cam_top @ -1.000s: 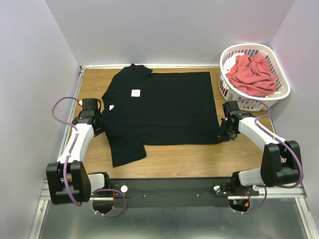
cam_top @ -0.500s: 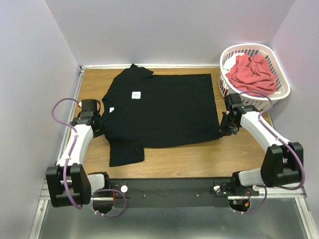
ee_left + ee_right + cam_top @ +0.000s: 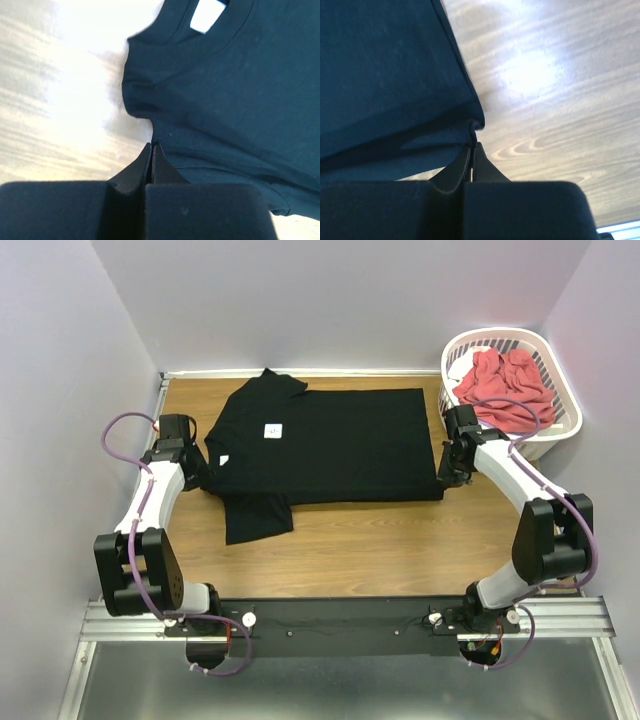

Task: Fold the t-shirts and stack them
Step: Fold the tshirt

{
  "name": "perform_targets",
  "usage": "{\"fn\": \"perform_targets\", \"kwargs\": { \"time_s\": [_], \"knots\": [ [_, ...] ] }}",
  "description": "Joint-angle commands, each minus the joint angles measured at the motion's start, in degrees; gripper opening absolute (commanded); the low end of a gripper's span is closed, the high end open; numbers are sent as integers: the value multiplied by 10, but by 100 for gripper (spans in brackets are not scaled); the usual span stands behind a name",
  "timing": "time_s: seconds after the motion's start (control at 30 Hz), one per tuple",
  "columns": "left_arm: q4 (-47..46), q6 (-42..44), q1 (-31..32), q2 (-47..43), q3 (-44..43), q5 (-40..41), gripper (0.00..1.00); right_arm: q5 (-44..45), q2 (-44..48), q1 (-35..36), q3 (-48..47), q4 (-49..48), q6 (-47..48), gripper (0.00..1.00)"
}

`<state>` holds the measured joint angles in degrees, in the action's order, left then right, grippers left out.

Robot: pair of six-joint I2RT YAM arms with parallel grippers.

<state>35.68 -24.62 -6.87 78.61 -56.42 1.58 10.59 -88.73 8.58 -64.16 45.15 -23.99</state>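
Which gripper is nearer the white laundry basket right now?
Right. The right gripper pinches the black t-shirt at its hem, just beside the basket; the left gripper holds the collar end, across the table.

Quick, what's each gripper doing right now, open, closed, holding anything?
Left gripper: closed, pinching the black t-shirt at its edge.
Right gripper: closed, pinching the black t-shirt's corner.

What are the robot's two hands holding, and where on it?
Both hold the black t-shirt. The left hand pinches its edge near the collar. The right hand pinches a corner of the bottom hem.
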Motion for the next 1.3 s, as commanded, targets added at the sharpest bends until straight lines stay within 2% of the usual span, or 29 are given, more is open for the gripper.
{"fn": "perform_targets", "kwargs": {
  "time_s": [0.0, 0.3, 0.53, 0.73, 1.27],
  "knots": [
    [-28, 8, -9, 22, -31, 0, 0, 42, -21, 0, -39, -27, 4, 1],
    [-60, -3, -10, 83, -59, -8, 0, 51, -69, 1, -91, -49, 5, 1],
    [-89, -8, -10, 115, -64, -2, 0, 57, -94, 1, -92, -85, -7, 1],
    [-125, -15, -9, 141, -64, -32, 0, 69, -120, 1, -92, -116, -16, 1],
    [-141, -23, -10, 154, -79, -21, 0, 88, -132, 0, -80, -156, -19, 1]
  ]
}}
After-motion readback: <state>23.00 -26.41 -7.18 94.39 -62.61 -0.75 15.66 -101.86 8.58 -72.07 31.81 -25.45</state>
